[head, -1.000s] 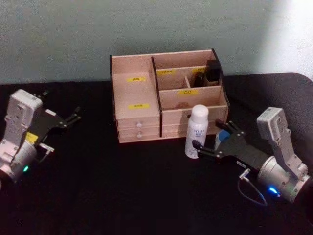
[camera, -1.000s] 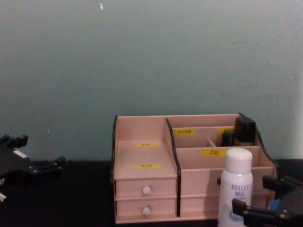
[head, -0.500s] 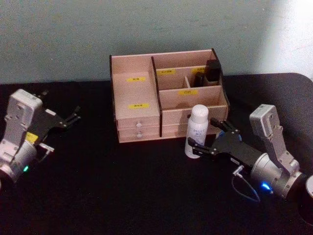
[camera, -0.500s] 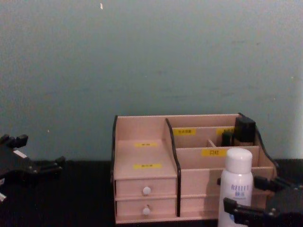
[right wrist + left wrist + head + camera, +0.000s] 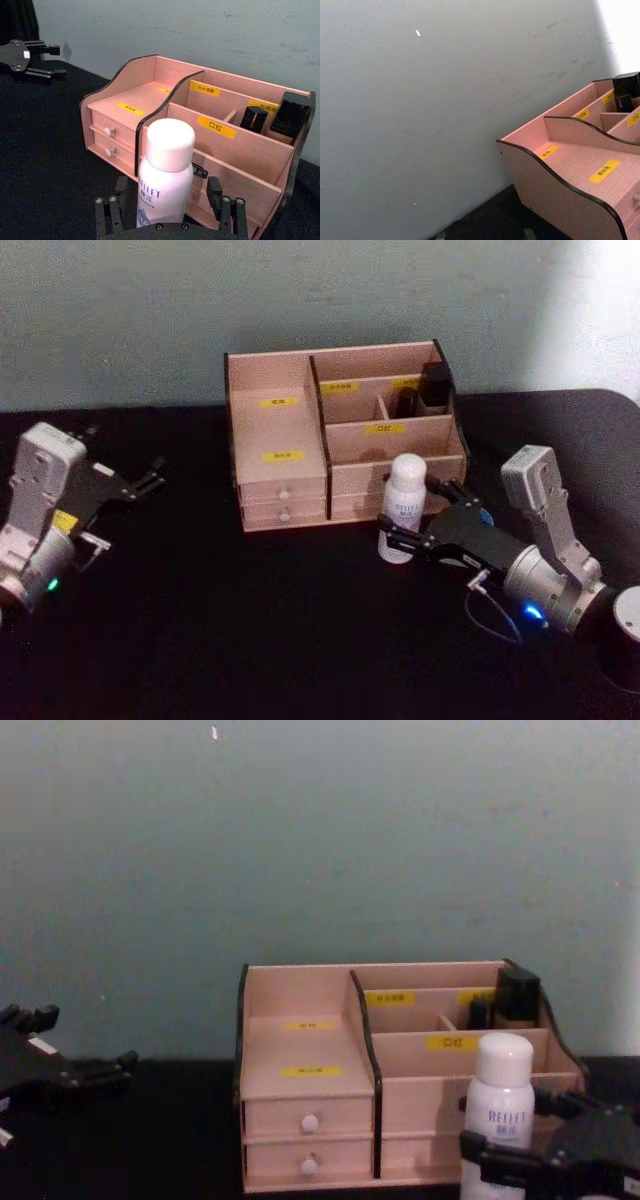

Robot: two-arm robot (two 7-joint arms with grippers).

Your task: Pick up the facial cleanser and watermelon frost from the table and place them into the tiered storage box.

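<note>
Cleanser (image 5: 405, 492) sits, seemingly clear, inside right end effector (image 5: 407, 509).

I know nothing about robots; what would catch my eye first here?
A tall white facial cleanser stands on the black table in front of the tiered storage box, with the right gripper open on either side of it. The left gripper hangs open far off to the left.

Dim room. A bright patch of glare washes the wall (image 5: 600, 310) at upper right; the black bench (image 5: 250, 640) lies very dark.
</note>
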